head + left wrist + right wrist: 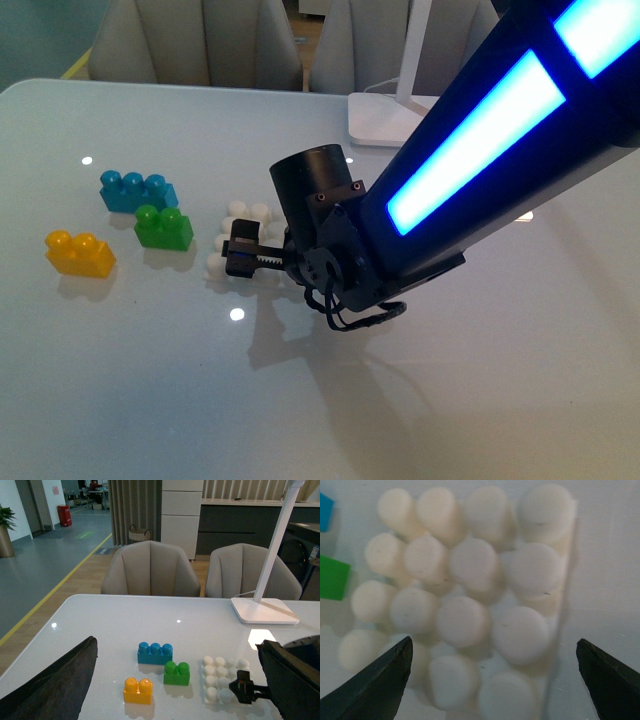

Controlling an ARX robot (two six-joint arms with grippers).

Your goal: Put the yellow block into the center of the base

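The yellow block (80,252) (138,690) lies alone on the white table, left of the other bricks, with nothing touching it. The base (236,215) (222,677) (465,595) is a white studded plate right of the green brick. My right gripper (240,258) (492,647) hovers low over the base's near edge, open and empty, its dark fingers (375,685) spread on either side of the studs. My left gripper (176,647) is open and empty, high above the table and looking across it at all the bricks; it does not show in the front view.
A green two-stud brick (163,227) (177,673) and a blue three-stud brick (138,190) (155,653) sit between the yellow block and the base. A white lamp foot (385,118) (264,611) stands at the back right. Two chairs (150,570) are behind the table.
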